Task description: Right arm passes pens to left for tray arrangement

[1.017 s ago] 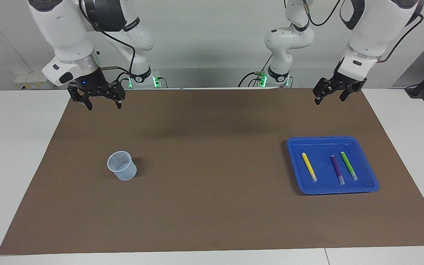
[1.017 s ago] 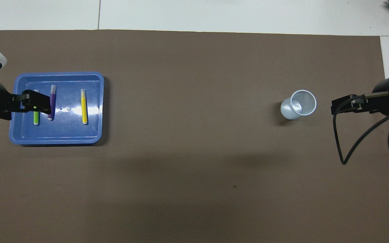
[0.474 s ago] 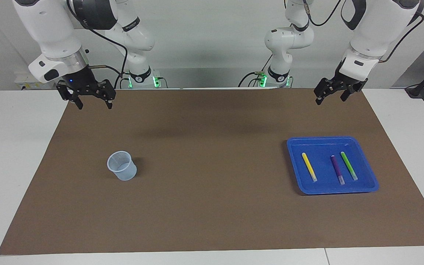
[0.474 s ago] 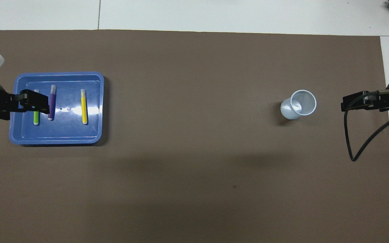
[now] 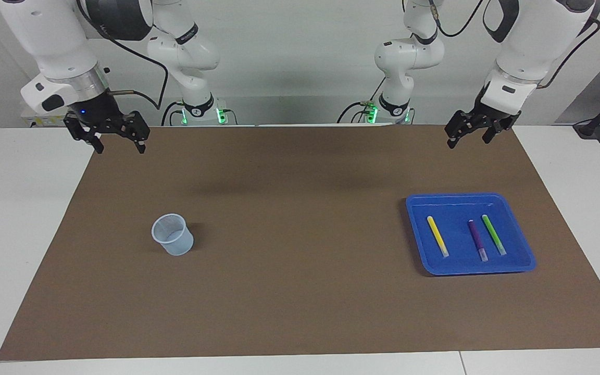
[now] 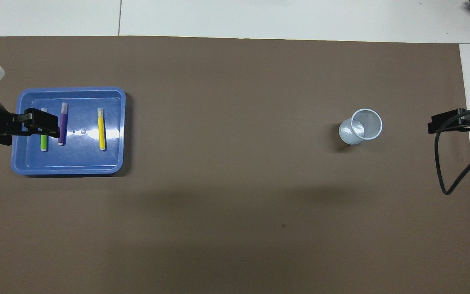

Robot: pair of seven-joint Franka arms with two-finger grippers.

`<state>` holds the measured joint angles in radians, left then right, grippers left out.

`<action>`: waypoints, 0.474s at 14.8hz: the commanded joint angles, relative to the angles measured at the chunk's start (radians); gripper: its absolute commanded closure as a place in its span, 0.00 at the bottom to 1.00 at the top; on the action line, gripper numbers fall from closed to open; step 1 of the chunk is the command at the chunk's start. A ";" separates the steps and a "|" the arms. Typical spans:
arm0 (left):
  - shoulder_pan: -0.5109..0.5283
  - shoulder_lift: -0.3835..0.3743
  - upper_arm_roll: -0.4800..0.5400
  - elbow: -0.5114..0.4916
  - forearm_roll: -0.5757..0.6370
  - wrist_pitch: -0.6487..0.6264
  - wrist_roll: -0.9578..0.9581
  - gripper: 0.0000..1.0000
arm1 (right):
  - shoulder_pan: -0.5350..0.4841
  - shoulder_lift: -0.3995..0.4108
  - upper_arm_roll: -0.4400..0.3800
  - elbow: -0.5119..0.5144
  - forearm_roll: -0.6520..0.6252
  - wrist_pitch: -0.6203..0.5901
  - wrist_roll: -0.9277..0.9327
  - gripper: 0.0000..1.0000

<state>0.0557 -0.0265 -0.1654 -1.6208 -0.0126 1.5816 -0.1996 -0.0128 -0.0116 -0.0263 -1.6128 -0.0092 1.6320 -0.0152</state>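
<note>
All three pens lay flat in the tray [image 5: 417, 229] near the mat's [image 5: 300, 312] left-arm end: yellow pen [image 5: 437, 236], purple pen [image 5: 477, 240], green pen [image 5: 494, 234], roughly parallel, long axes running toward/away from the robots, none touching. Left gripper [image 5: 467, 135] hung spread and empty over the tray, the closer tool to it. Right gripper [image 5: 116, 140] hung spread and empty high beside the cup at its own end. Cup [image 5: 172, 234] stood empty there, well apart from the tray. Nothing blocked either arm; task looked finished.
</note>
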 commanded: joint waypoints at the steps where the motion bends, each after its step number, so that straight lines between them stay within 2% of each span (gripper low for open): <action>1: -0.010 -0.027 0.014 -0.028 -0.014 0.018 0.009 0.00 | 0.047 0.005 -0.047 0.020 0.011 -0.021 -0.025 0.00; 6: -0.010 -0.027 0.014 -0.028 -0.014 0.020 0.009 0.00 | 0.045 0.004 -0.041 0.019 0.017 -0.021 -0.022 0.00; 7: -0.010 -0.027 0.014 -0.028 -0.014 0.020 0.009 0.00 | 0.037 0.002 -0.043 0.019 0.052 -0.021 -0.022 0.00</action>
<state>0.0557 -0.0267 -0.1654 -1.6208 -0.0126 1.5817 -0.1996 0.0263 -0.0116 -0.0604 -1.6101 -0.0006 1.6313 -0.0152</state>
